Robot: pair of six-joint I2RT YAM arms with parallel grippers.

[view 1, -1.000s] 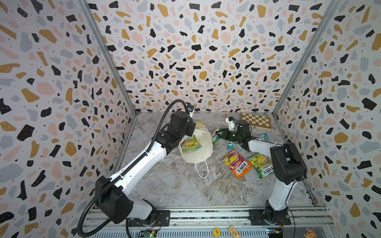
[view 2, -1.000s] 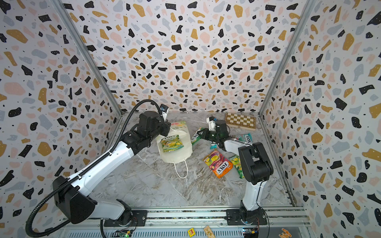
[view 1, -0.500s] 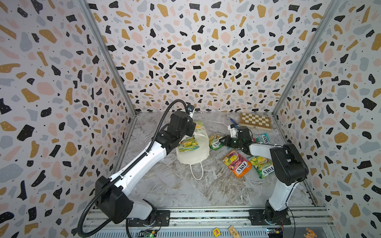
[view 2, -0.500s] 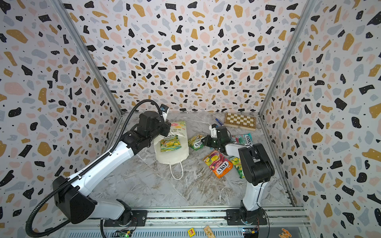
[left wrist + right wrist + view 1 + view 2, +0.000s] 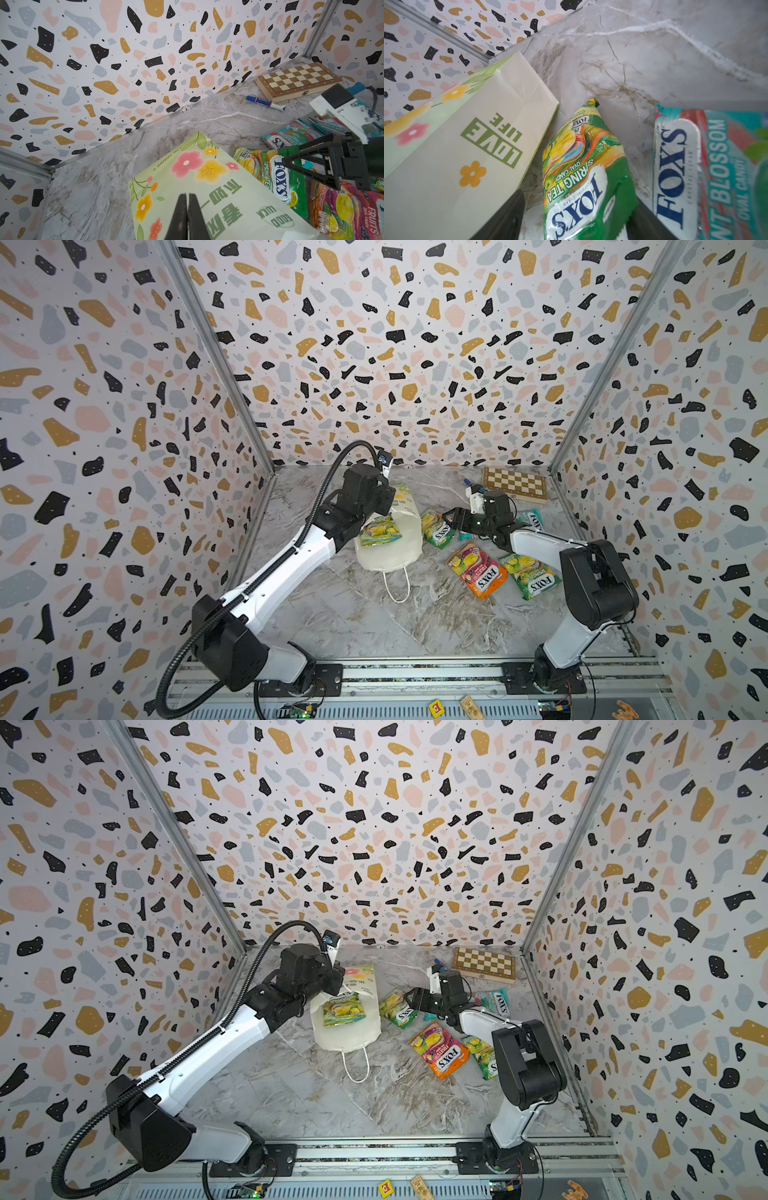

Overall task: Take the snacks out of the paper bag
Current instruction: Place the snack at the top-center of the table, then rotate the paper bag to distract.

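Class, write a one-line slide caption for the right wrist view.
Open right gripper straddles a green Spring Tea pouch lying between the paper bag and a teal pouch.

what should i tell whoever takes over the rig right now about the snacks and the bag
Left gripper: shut, pinching the paper bag, which is tipped with its handle on the table.
Right gripper: open, jaws either side of the green spring tea pouch lying beside the bag.
Done: that pouch, the orange-red pouch, the green-yellow pouch and two teal pouches are out on the table.
Left: a sixth pouch shows at the bag, seemingly in its mouth. Whether more are inside cannot be seen.
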